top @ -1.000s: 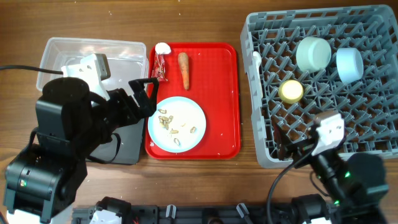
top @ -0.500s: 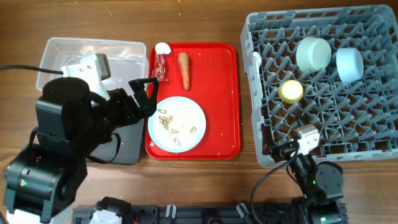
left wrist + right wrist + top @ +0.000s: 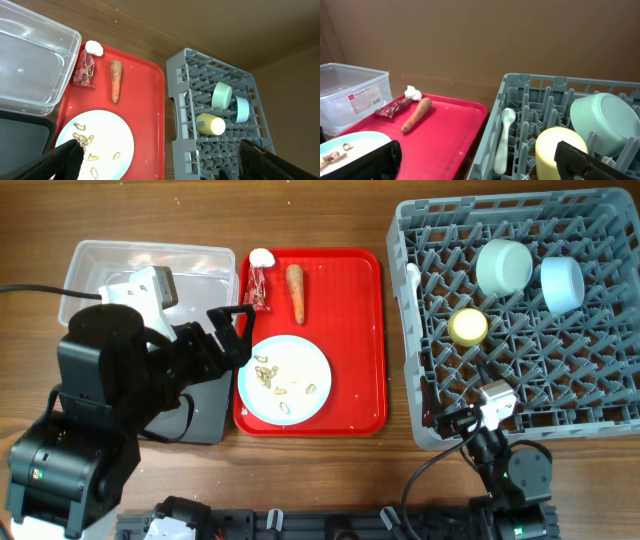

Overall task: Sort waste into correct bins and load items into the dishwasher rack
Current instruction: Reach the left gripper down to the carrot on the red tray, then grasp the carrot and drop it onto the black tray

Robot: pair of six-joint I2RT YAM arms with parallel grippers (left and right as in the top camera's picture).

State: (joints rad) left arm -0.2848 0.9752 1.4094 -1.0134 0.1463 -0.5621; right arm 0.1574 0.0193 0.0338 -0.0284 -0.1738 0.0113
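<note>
Carrot (image 3: 295, 292) sits at the far end of the red tray (image 3: 360, 330), just past the plate (image 3: 300, 375), long axis running away from you. Your left gripper (image 3: 235, 332), spread wide beside the plate, is nearer. The right gripper (image 3: 477, 150), also wide, hangs by the dishwasher rack (image 3: 600, 310).

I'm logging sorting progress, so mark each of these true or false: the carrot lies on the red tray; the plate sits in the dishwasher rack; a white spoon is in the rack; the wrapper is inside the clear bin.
The carrot lies on the red tray: true.
The plate sits in the dishwasher rack: false; it is on the tray, with scraps on it.
A white spoon is in the rack: true.
The wrapper is inside the clear bin: false; it lies on the tray beside the carrot.
</note>
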